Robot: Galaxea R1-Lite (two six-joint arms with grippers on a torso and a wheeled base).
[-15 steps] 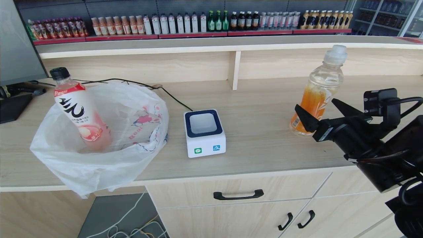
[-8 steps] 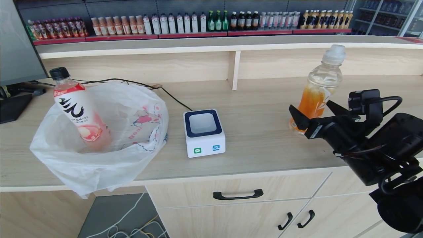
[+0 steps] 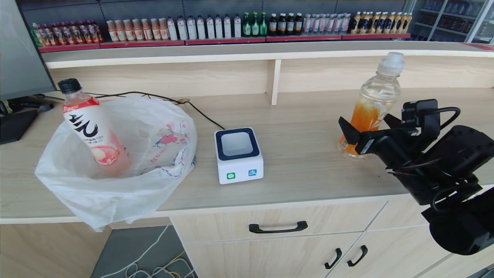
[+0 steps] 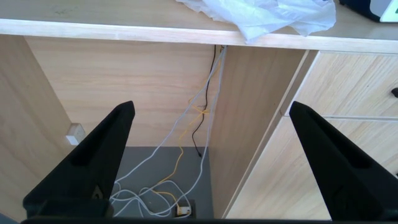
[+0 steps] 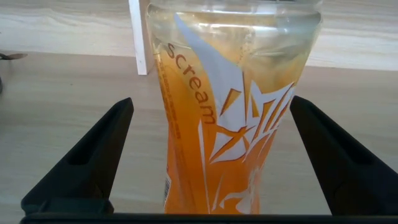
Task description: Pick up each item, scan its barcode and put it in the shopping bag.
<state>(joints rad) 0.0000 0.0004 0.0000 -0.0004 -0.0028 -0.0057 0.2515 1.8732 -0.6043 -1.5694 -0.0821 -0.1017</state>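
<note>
— Has the right gripper (image 3: 366,122) got that clear plastic bottle of orange drink (image 3: 376,96)?
— No; it stands upright on the pale wooden counter (image 3: 301,146) between its wide-spread fingers (image 3: 349,133), gaps either side.

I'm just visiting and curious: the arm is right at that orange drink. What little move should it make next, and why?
Probably close the right gripper on the orange bottle. Its open fingers stand either side of the bottle's lower body, which stands upright on the counter, not yet in the shopping bag.
</note>
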